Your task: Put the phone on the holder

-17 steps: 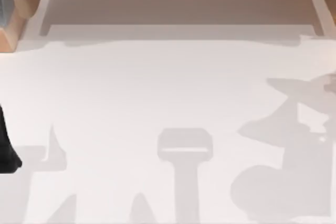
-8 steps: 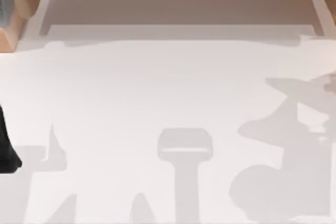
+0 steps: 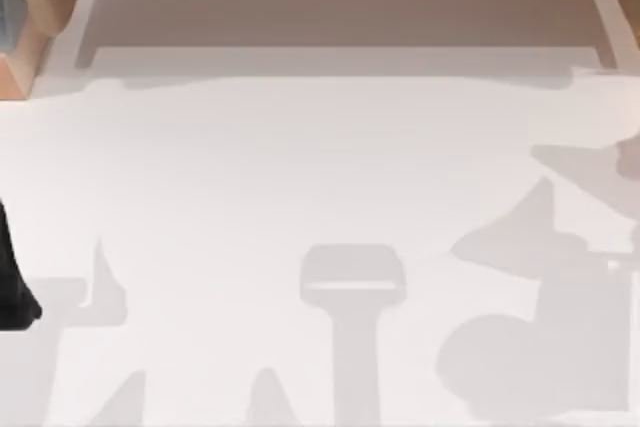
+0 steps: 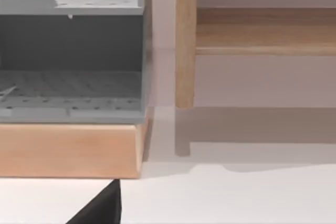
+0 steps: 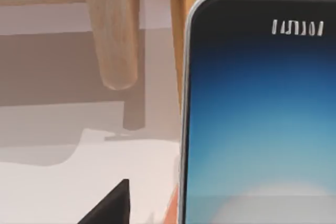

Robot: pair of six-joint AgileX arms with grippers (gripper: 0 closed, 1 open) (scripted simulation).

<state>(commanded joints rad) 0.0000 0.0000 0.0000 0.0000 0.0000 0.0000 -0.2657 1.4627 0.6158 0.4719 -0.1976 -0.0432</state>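
- The phone (image 5: 260, 114) rises close before the right wrist camera, screen lit blue, black bezel and pale rim uppermost.
- It looks slim, stiff, light and slick: best pinched across its long edges, gently, off the glass.
- A dark fingertip (image 5: 107, 205) juts beside it; whether that pincer is spread or pinching, I cannot tell.
- The left arm (image 3: 12, 277) sits parked at the white table's (image 3: 300, 167) left edge.

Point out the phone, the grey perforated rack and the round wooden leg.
phone (image 5: 257, 124): right wrist view, on its blue screen.
grey perforated rack (image 4: 71, 85): left wrist view, on its lower perforated shelf.
round wooden leg (image 5: 113, 30): right wrist view, on its shaft above the rounded end.
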